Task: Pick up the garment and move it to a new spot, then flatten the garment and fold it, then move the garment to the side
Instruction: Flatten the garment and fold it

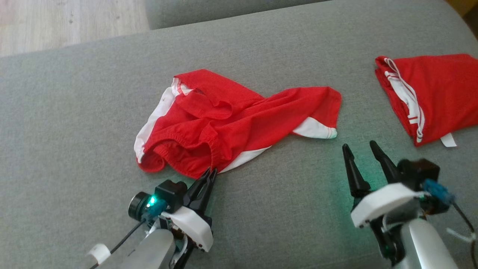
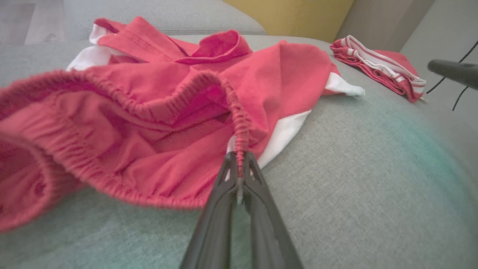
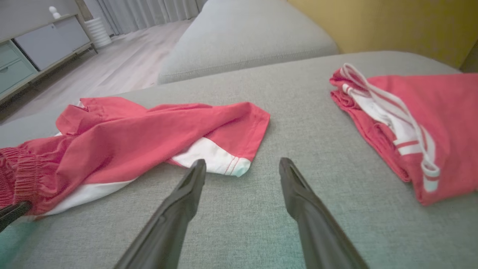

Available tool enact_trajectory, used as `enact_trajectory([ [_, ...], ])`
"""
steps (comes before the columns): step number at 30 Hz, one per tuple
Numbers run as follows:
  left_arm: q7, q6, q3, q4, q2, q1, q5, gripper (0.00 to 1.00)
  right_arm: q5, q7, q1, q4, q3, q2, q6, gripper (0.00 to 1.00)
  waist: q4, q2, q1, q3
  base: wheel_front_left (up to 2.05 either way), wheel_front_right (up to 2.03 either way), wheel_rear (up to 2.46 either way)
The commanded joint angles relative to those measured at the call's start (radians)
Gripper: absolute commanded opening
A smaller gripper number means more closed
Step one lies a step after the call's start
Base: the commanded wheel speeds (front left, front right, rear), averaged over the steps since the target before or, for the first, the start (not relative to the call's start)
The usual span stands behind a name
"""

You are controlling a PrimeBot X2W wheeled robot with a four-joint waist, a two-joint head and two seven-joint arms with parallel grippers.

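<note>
The left gripper stood pinched shut on the garment, its two dark fingers pressed together with the gathered elastic waistband caught between the tips. From those jaws the red and white shorts spread forward. The bunched waist opening lay ahead and to the jaws' left, and one leg ran ahead and off to their right. The garment's long axis therefore ran slantwise from the pinched waistband out to the far leg hem, which ended nearer the other arm.

The right gripper hovered with its jaws wide apart and nothing between them, fingertips low over the grey cushion. The white corner of that leg hem lay just ahead of its jaws and a little to their left, close but not touching. A second garment, folded, lay ahead and to the right of the same jaws, well apart from the first.

The likely next move was a grasp of the leg hem with the right arm, since the left already had the waistband. Held at one edge point like this, the cloth would probably hang long and trail its leg across the cushion. The free right jaws were the nearer ones for the hem. Both garments rested directly on the cushion, not inside anything
</note>
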Motion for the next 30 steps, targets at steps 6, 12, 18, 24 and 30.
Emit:
enact_trajectory([
  [6, -0.023, -0.003, 0.027, -0.031, 0.006, -0.051, -0.012, 0.00, 0.075, 0.025, -0.178, 0.152, -0.011, 0.009, -0.001, 1.00, 0.030, 0.0000, 0.0000, 0.031, 0.00, 0.00, 0.00],
  [12, -0.027, -0.005, 0.010, -0.049, 0.004, -0.067, -0.012, 0.00, 0.104, 0.017, -0.289, 0.339, 0.010, 0.009, -0.001, 1.00, 0.061, 0.0000, 0.0000, 0.056, 0.00, 0.00, 0.00],
  [18, -0.029, -0.006, 0.001, -0.061, 0.004, -0.073, -0.016, 0.00, 0.058, 0.044, -0.334, 0.460, 0.034, 0.009, -0.001, 1.00, 0.080, 0.0000, 0.0000, 0.066, 0.00, 0.00, 0.00],
  [24, -0.030, -0.006, 0.016, -0.086, 0.008, -0.067, -0.035, 0.00, 0.072, 0.041, -0.347, 0.487, 0.056, 0.009, -0.001, 0.00, 0.080, 0.0000, 0.0000, 0.061, 0.00, 0.00, 0.00],
  [30, -0.030, -0.007, 0.107, -0.258, 0.005, -0.019, -0.140, 0.00, 0.090, 0.006, -0.330, 0.327, 0.023, 0.009, -0.001, 0.00, 0.063, 0.0000, 0.0000, 0.020, 0.00, 0.00, 0.00],
])
